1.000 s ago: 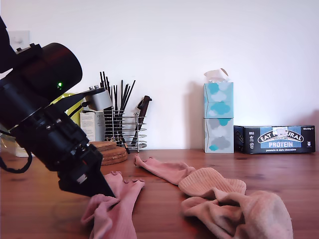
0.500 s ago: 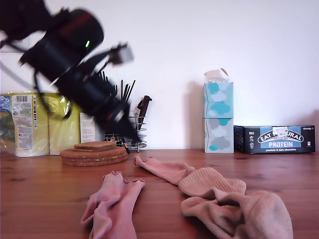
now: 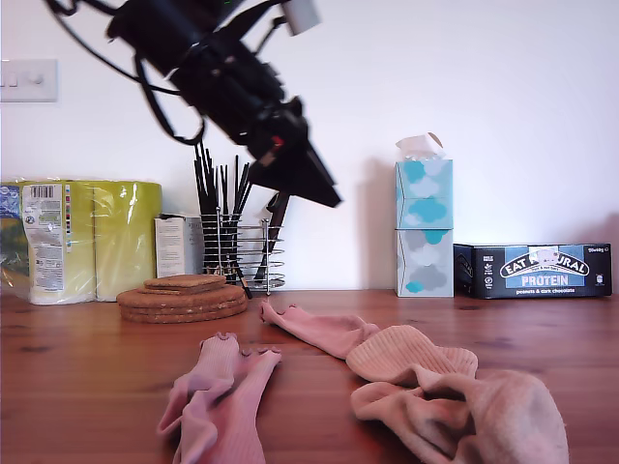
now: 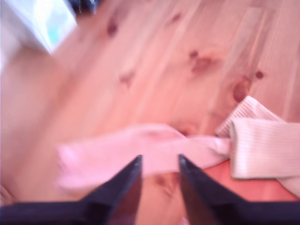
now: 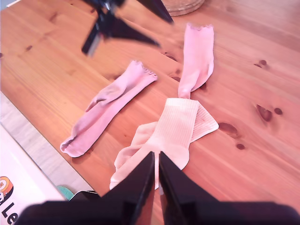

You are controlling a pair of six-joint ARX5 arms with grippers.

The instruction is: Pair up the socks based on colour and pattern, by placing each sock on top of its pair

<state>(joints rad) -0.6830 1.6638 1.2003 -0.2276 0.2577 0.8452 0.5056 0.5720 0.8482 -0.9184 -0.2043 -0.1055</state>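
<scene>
- Our first gripper is raised high above the wooden table, in front of the wire utensil holder as the exterior view shows it; its jaws stand slightly parted and carry nothing.
- Its own wrist view is blurred; the pale pink shape under the tips is probably a rose-pink sock.
- Our second gripper hangs over the beige socks, its jaws nearly closed with only a thin slit between them and nothing inside.
- One rose-pink sock lies alone towards the exterior view's left.
- The other rose-pink sock lies with its toe end under the peachy-beige socks, which overlap each other.
- A stack of cork mats sits behind, with two stacked tissue boxes and a protein bar box by the wall.
</scene>
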